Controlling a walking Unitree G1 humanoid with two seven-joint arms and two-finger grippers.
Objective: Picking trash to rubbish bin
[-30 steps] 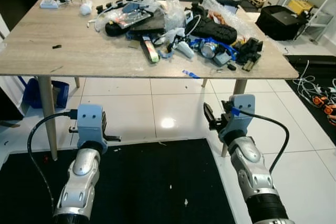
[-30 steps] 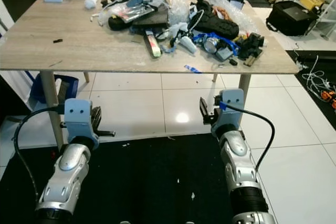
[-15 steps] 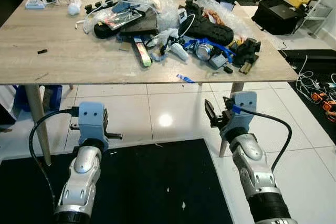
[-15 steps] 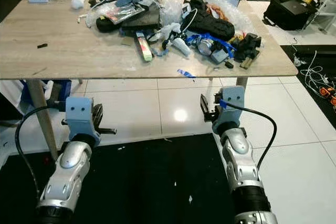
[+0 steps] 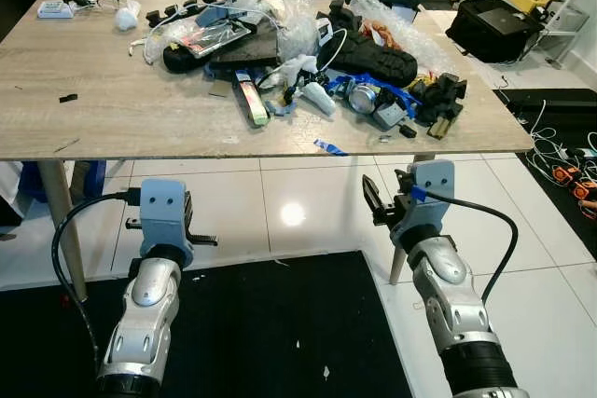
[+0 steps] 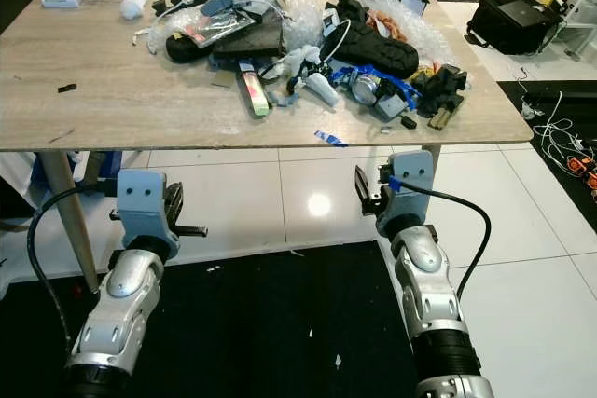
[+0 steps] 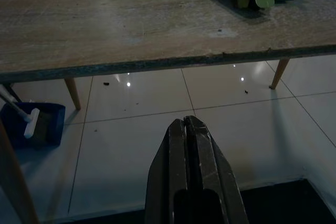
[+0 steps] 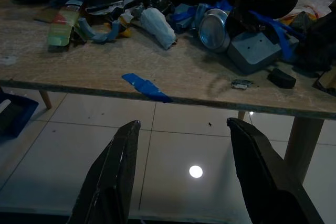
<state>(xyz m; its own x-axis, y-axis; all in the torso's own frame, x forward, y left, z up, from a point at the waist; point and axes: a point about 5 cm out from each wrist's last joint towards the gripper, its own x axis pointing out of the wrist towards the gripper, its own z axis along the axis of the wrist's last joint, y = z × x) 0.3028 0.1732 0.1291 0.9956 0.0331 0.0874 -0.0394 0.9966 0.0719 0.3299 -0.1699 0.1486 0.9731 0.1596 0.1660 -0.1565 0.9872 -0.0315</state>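
Stood before the light wooden table [image 5: 140, 109] piled with clutter. Right gripper [image 8: 186, 174] spread wide, left gripper [image 7: 190, 150] pressed closed, both empty. Best raised above the edge first, aimed at the blue tape strip [image 8: 146, 86].

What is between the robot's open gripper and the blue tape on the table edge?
Nothing. In the right wrist view, the right gripper faces the blue tape on the table across bare air, with white floor tiles beneath.

A matt wood-grain table [image 5: 140, 109] bearing crinkled clear plastic wrap [image 5: 300, 30] stands on glossy white floor tiles [image 5: 280, 202].
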